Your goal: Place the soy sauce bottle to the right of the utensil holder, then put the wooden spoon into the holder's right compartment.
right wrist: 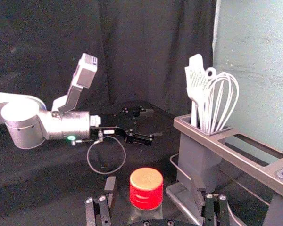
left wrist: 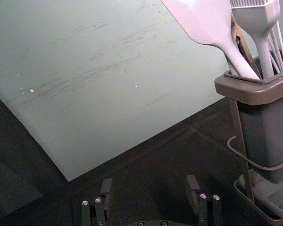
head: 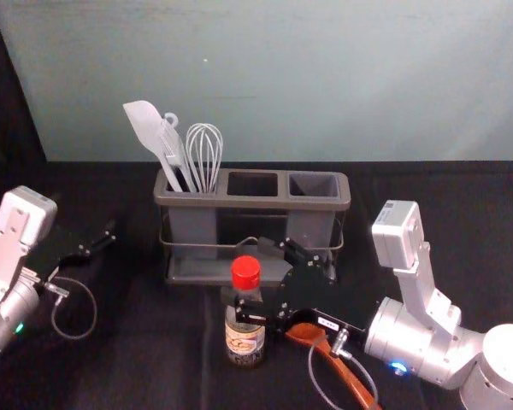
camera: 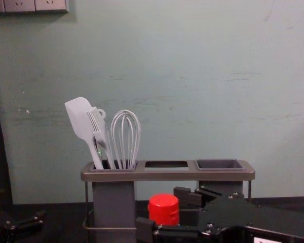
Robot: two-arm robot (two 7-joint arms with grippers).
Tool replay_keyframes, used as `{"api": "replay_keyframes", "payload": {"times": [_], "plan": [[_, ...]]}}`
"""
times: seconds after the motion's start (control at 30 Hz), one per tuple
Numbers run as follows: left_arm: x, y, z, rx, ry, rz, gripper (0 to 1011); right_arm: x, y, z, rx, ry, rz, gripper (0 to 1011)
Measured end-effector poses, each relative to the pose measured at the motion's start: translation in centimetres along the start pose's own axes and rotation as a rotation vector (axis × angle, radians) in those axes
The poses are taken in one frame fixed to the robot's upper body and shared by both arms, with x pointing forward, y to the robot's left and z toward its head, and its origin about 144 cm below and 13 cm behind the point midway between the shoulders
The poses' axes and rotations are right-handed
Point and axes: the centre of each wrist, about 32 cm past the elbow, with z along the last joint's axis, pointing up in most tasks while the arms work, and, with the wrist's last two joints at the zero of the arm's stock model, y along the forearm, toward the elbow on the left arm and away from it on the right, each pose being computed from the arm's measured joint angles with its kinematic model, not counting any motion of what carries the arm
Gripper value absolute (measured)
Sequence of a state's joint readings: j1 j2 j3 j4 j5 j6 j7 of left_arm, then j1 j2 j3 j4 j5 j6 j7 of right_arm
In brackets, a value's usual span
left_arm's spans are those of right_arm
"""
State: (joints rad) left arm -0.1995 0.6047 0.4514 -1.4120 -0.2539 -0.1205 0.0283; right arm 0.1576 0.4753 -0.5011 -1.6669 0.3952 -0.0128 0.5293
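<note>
The right gripper reaches in from the right around the soy sauce bottle, which stands upright in front of the utensil holder. In the right wrist view, the red-capped bottle is between the spread fingers of the right gripper, with gaps on both sides. The wooden spoon lies on the table below the right arm, partly hidden by it. The holder's right compartment shows nothing inside. The left gripper is parked at the left; in its wrist view the left gripper is open.
A white spatula, a brush and a whisk stand in the holder's left compartment. The black-covered table ends at a pale green wall behind the holder.
</note>
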Motion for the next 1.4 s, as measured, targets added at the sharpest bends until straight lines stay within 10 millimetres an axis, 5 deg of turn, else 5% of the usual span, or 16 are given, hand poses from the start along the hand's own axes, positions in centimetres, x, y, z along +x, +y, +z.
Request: {"api": "replay_keyframes", "payload": {"times": [0.7, 1.4], "plan": [[0.00, 0.00, 0.00, 0.000, 0.000, 0.000, 1012, -0.21, 0.46, 0.17, 0.000, 0.017, 0.003, 979], [0.00, 0.00, 0.00, 0.000, 0.000, 0.000, 1012, -0.20, 0.39, 0.18, 0.002, 0.015, 0.002, 392]]}}
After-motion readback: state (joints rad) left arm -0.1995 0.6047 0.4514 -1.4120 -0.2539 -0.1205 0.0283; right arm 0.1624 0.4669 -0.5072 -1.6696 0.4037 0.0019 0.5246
